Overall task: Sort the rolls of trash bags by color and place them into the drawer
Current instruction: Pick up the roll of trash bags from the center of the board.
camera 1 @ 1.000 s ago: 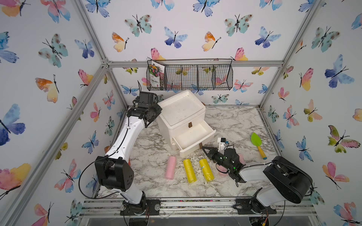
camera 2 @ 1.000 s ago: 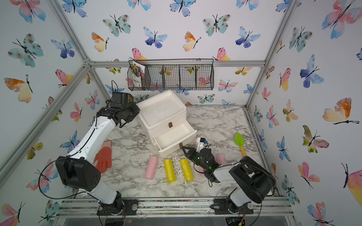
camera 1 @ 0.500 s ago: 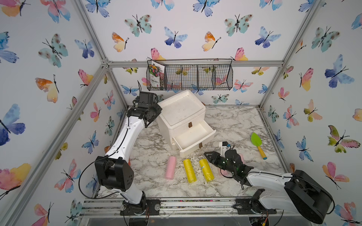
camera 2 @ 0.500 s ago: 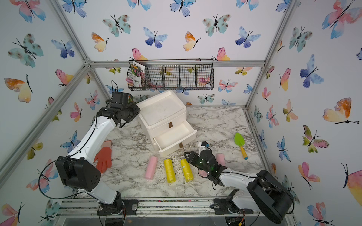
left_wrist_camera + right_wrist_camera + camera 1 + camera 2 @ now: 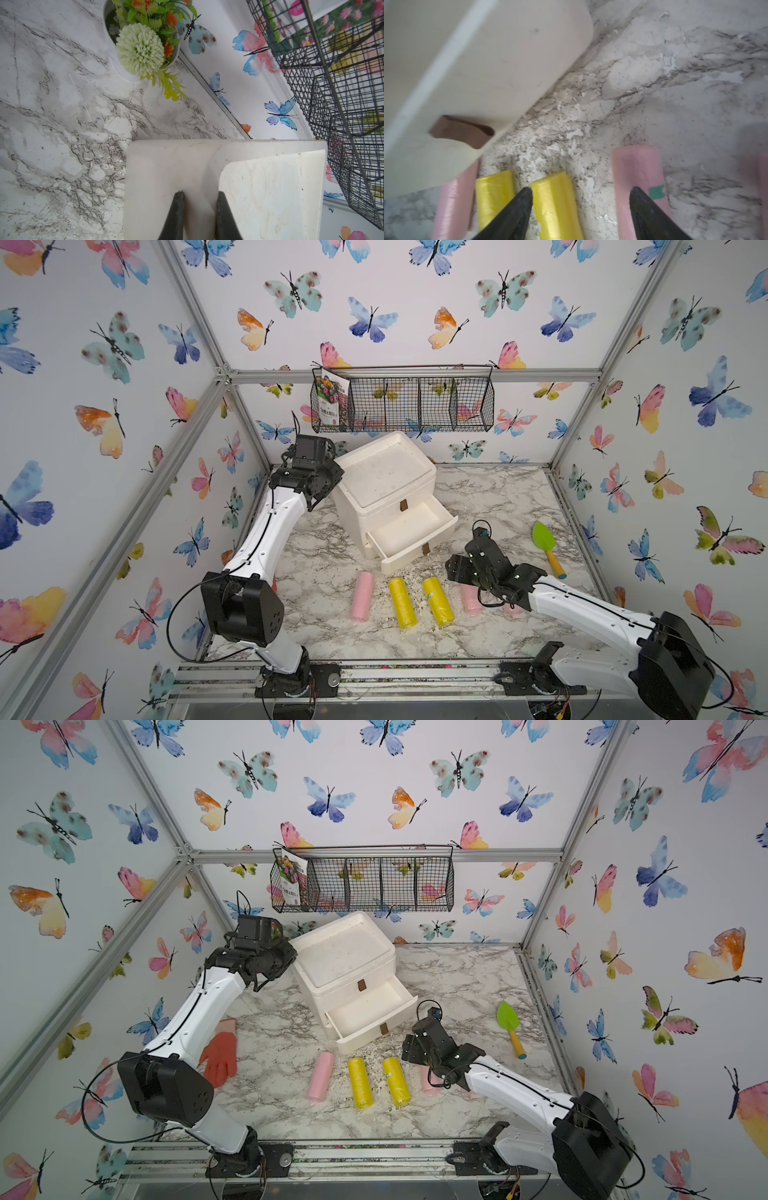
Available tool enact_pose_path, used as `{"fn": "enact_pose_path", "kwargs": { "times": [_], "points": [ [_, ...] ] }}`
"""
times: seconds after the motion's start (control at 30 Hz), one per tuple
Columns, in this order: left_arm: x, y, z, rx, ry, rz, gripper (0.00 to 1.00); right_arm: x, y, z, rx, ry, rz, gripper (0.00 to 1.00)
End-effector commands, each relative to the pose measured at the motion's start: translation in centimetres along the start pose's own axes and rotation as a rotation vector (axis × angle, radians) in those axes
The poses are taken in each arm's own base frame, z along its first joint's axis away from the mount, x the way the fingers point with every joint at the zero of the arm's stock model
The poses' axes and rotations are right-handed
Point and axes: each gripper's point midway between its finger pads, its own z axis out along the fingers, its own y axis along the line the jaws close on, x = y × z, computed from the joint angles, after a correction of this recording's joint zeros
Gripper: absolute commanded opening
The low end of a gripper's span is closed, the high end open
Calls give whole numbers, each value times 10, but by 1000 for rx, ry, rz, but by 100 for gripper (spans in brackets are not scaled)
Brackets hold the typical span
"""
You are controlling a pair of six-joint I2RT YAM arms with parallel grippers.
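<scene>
The white drawer unit [image 5: 386, 477] has its lower drawer [image 5: 409, 560] pulled out, and nothing lies in it. In front of it lie a pink roll [image 5: 362, 596], two yellow rolls [image 5: 402, 602] [image 5: 437, 600] and a second pink roll [image 5: 471, 600] partly under my right arm. My right gripper [image 5: 455, 568] [image 5: 581, 192] hangs open just above the table, over the right yellow roll [image 5: 556, 199] and the pink roll [image 5: 637, 166], gripping nothing. My left gripper [image 5: 332, 485] [image 5: 199, 195] is shut on the unit's top rim [image 5: 199, 166] at its back left corner.
A green trowel [image 5: 545, 538] with a yellow handle lies right of the drawer. An orange glove [image 5: 220, 1052] lies under my left arm. A wire basket [image 5: 403, 404] hangs on the back wall. A potted plant [image 5: 141, 41] stands behind the unit.
My right gripper has opened from shut, close by the drawer's front. The right arm's elbow has swung down toward the front right. The left arm has not moved.
</scene>
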Motion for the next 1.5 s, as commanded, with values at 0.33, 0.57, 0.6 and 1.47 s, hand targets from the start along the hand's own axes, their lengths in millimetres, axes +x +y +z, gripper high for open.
{"fn": "enact_pose_path", "kwargs": {
  "times": [0.33, 0.57, 0.6, 1.47],
  "points": [
    [36, 12, 27, -11, 155, -73, 0, 29, -50, 2, 251, 136, -144, 79],
    [36, 13, 28, -12, 156, -75, 0, 47, -49, 19, 197, 190, -144, 78],
    [37, 13, 27, -12, 156, -74, 0, 47, -48, 20, 182, 190, -139, 78],
    [35, 11, 27, -4, 158, -82, 0, 5, -13, -15, -16, 127, 4, 44]
  ]
}}
